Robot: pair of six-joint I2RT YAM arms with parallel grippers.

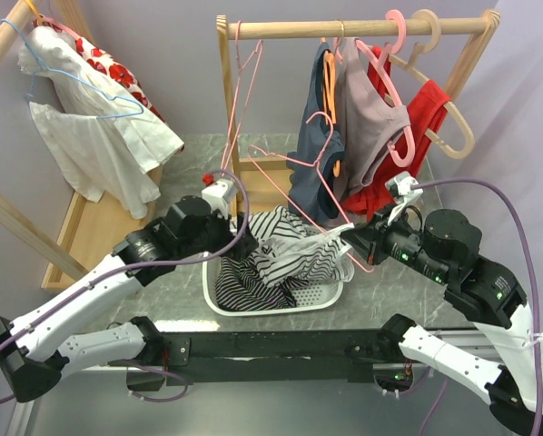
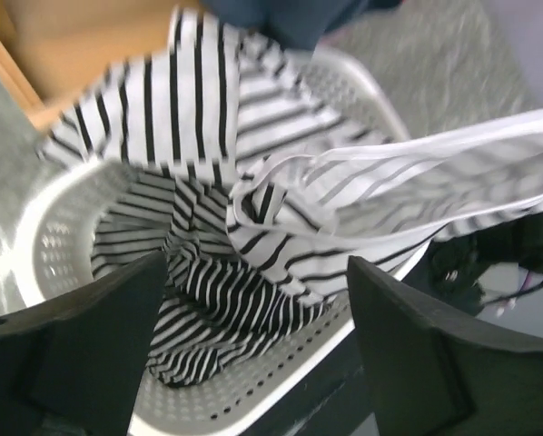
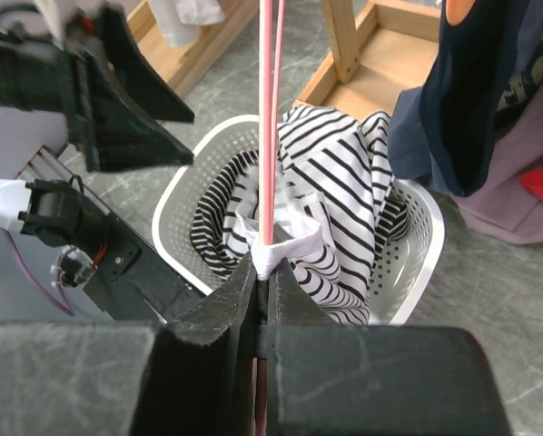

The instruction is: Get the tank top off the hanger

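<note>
The left gripper (image 2: 258, 304) has its jaws wide apart over the striped tank top (image 2: 208, 218) in the basket (image 2: 54, 227), gripping nothing. The right gripper (image 3: 262, 274) is clamped on the top's white edge.

The left arm (image 1: 90, 291) and the right arm (image 1: 476, 277) are built alike: glossy white shell links joined by fat black cylindrical joints. A lilac cable (image 1: 462, 180) runs off each wrist, beside a small white camera housing (image 1: 219, 193). Tiny green lights (image 1: 500, 293) glow on the right arm's black joints. The left gripper (image 2: 258, 268) has matte black wedge fingers (image 2: 90, 345); the right gripper's (image 3: 261, 277) are black and scuffed.
</note>
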